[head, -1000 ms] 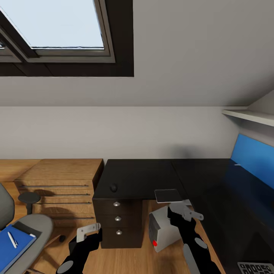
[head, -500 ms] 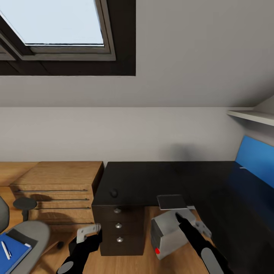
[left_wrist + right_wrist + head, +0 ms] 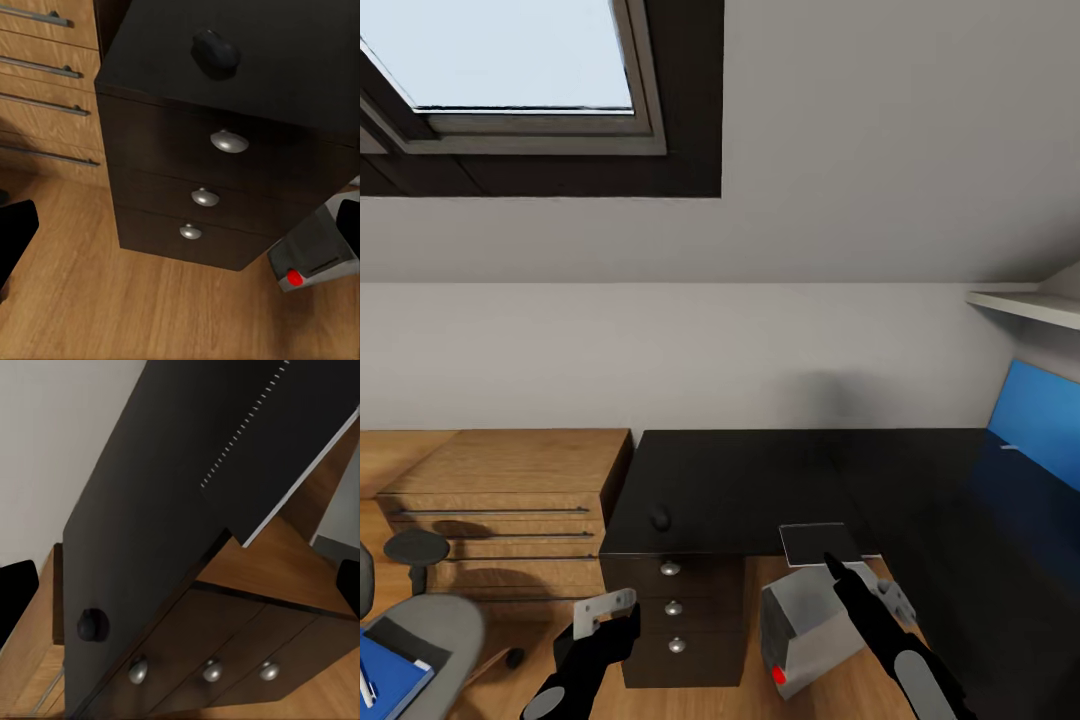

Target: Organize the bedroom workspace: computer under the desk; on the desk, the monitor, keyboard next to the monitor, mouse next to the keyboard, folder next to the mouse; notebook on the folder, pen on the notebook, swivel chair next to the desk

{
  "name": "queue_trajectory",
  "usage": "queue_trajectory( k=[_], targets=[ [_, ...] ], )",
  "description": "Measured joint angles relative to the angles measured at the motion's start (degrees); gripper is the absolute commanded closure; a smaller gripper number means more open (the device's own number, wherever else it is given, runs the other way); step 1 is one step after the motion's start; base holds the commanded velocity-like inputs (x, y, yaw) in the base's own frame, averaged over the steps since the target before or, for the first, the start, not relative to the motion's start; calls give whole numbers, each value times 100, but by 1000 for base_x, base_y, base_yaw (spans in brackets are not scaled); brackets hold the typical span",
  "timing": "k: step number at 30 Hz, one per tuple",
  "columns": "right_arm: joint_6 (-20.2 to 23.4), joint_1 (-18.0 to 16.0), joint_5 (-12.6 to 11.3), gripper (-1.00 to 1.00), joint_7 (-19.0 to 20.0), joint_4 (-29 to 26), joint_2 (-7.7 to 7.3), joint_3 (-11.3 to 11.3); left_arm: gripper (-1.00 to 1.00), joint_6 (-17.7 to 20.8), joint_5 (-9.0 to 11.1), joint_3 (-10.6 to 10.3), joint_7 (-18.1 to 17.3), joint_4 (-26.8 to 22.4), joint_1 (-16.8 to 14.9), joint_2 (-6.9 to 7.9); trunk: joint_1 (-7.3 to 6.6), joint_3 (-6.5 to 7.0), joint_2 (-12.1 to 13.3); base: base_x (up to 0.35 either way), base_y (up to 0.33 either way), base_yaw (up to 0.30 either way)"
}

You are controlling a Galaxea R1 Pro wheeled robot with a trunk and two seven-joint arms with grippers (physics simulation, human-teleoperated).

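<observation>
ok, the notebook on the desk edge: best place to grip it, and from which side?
Probably the near edge of the notebook. It lies flat and thin on the desk, its near edge apparently poking past the front lip above the computer. Coming in level from the front, one finger over, one under, suits the right gripper already close by.

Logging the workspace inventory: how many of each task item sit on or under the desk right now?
Mouse: 1, on the desk
Notebook: 1, at the desk's front edge
Computer: 1, on the floor below the edge
Keyboard: 1, on the desk
Total: at least 4
</observation>
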Motion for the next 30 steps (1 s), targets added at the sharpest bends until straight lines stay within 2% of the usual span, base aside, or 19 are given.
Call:
queue_trajectory(
  k=[3, 12, 21, 30],
  targets=[
    [23, -1, 52, -100, -87, -95, 1, 84, -100, -1, 1, 0, 1, 1, 0, -8, 0, 0, 0, 0, 0, 0],
    [9, -1, 59, -100, -50, -168, 2, 97, -100, -1, 0, 0, 2, 1, 0, -13, 0, 0, 0, 0, 0, 0],
    [-28, -3, 68, -100, -43, -166, 12, 101, -100, -1, -4, 3, -1, 7, 2, -6, 0, -1, 0, 0, 0, 207],
    [-6, -1, 60, -100, -44, -182, -4, 89, -100, 0, 0, 7, 1, 10, 0, -6, 0, -3, 0, 0, 0, 39]
  ],
)
